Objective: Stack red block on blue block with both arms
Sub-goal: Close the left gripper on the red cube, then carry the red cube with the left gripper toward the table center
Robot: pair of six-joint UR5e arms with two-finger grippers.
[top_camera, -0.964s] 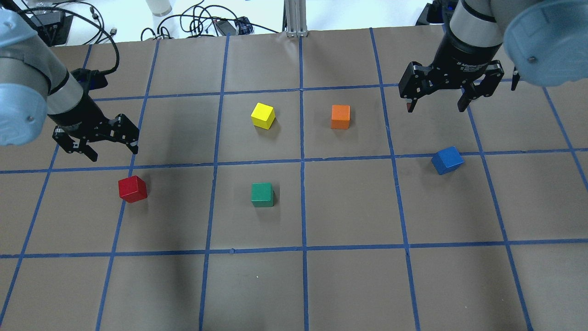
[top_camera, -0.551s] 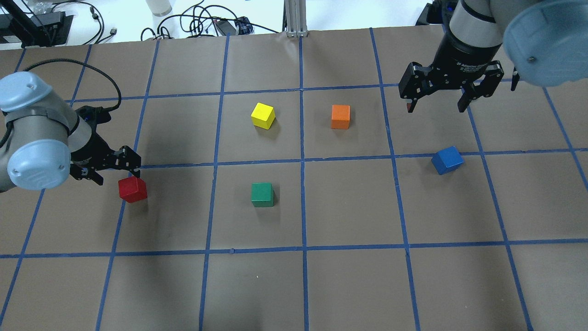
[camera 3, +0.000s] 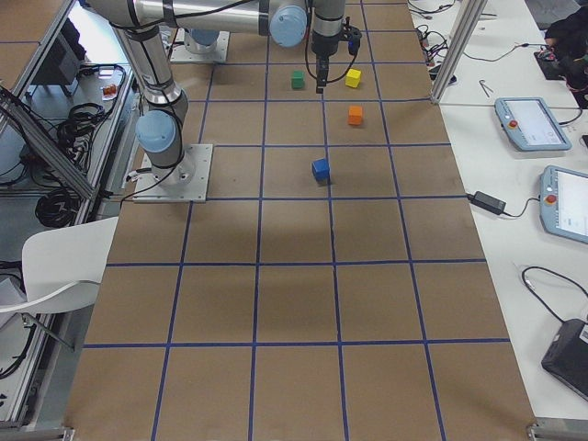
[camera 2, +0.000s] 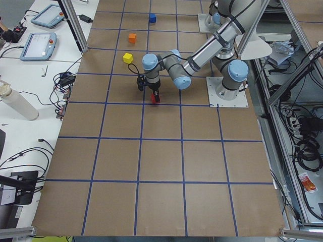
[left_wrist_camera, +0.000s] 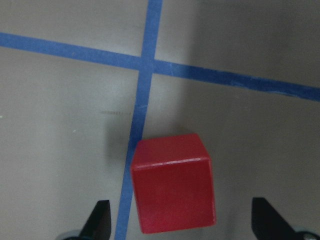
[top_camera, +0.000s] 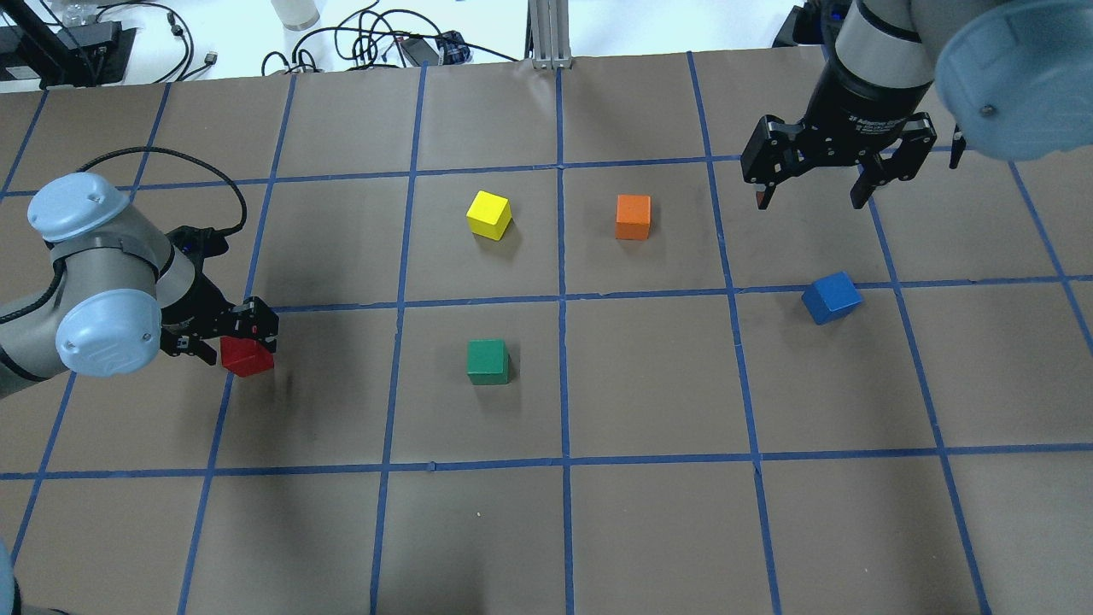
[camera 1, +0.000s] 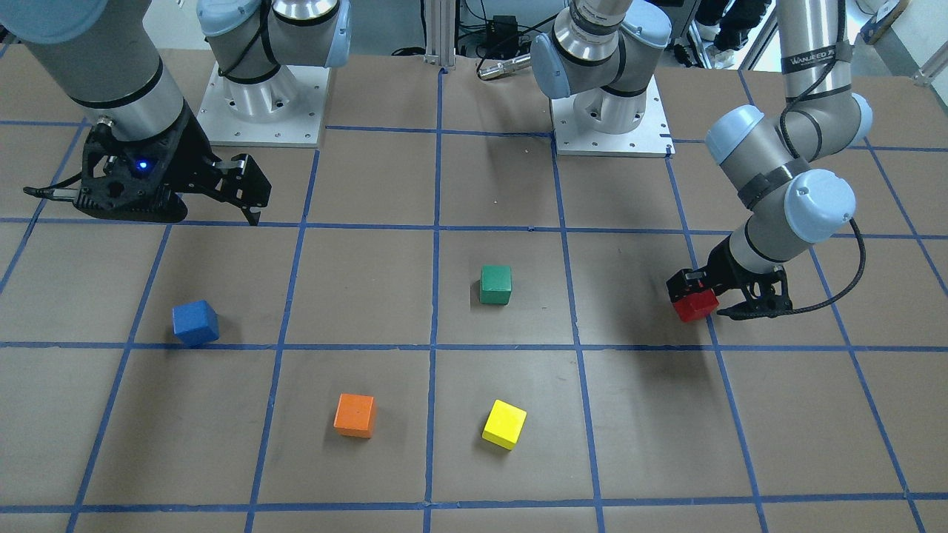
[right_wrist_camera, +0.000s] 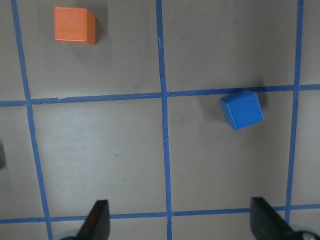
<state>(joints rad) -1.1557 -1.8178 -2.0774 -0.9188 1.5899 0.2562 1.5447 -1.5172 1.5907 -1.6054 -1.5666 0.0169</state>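
Observation:
The red block (top_camera: 248,358) sits on a blue tape line at the table's left. My left gripper (top_camera: 225,338) is low over it and open, with a finger on either side of the block. In the left wrist view the red block (left_wrist_camera: 172,190) lies between the open fingertips (left_wrist_camera: 100,220), apart from both. In the front-facing view the gripper (camera 1: 715,297) stands around the block (camera 1: 695,306). The blue block (top_camera: 831,297) lies at the right, turned askew. My right gripper (top_camera: 811,190) is open and empty, raised behind it. The right wrist view shows the blue block (right_wrist_camera: 242,110) ahead of it.
A yellow block (top_camera: 489,214) and an orange block (top_camera: 633,217) sit in the far middle. A green block (top_camera: 488,361) sits in the near middle. The brown table cover (top_camera: 649,530) has a blue tape grid. Cables lie beyond the far edge.
My left arm has swung down and forward, bringing its open gripper from behind the red block to around it. The right arm and all blocks have not moved.

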